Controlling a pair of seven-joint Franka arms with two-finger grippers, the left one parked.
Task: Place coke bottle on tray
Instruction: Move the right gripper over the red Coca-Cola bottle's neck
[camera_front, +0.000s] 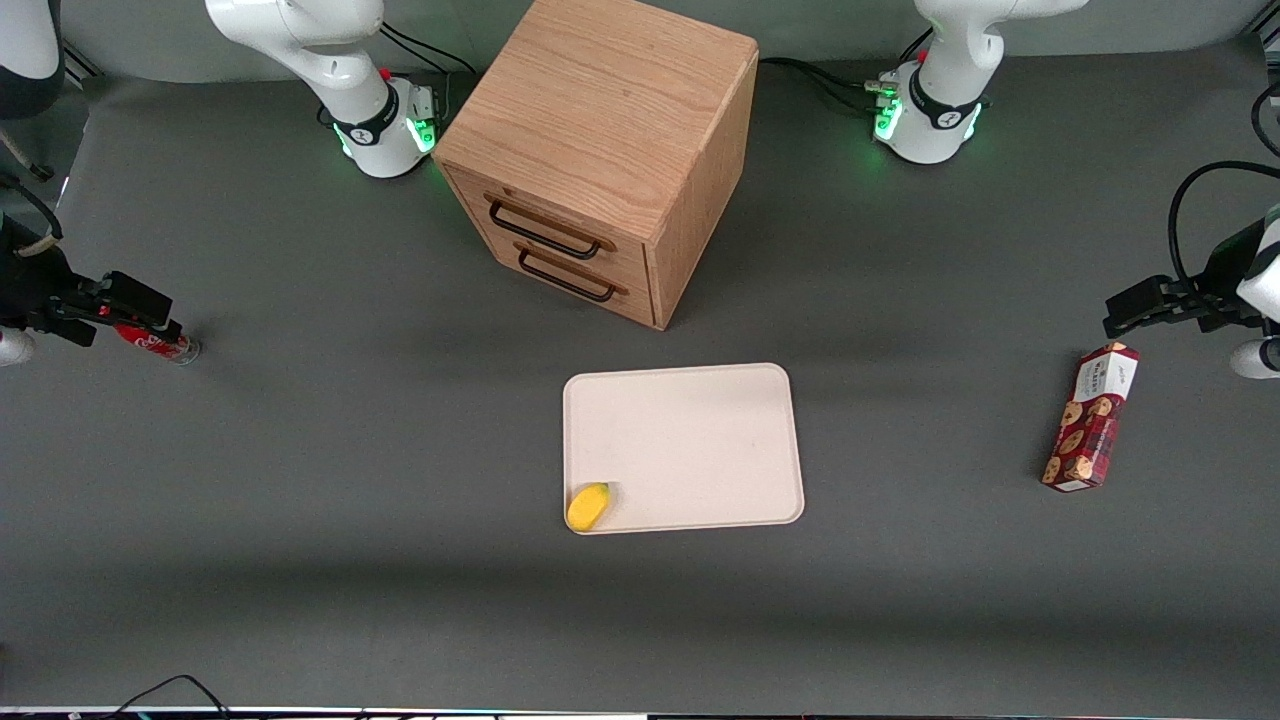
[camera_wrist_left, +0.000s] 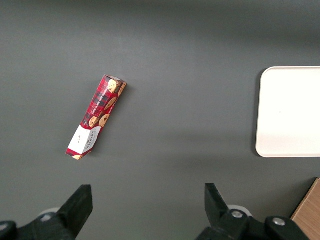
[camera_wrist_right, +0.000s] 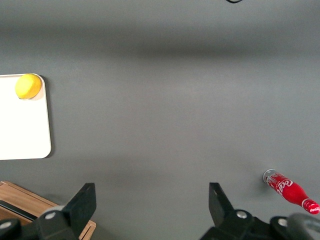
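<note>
The coke bottle (camera_front: 165, 345) lies on its side on the grey table at the working arm's end, clear base toward the tray, its cap end covered by the gripper in the front view. It also shows in the right wrist view (camera_wrist_right: 290, 191), outside the fingers' span. My right gripper (camera_front: 150, 305) hovers above the table by the bottle, open and empty (camera_wrist_right: 151, 200). The cream tray (camera_front: 700, 430) lies mid-table, in front of the cabinet, and shows in the right wrist view (camera_wrist_right: 25, 130) and the left wrist view (camera_wrist_left: 295, 110).
A yellow lemon-like object (camera_front: 588, 506) sits on the tray's corner nearest the front camera (camera_wrist_right: 28, 86). A wooden two-drawer cabinet (camera_front: 600, 150) stands farther from the camera than the tray. A red cookie box (camera_front: 1090, 420) lies toward the parked arm's end (camera_wrist_left: 97, 116).
</note>
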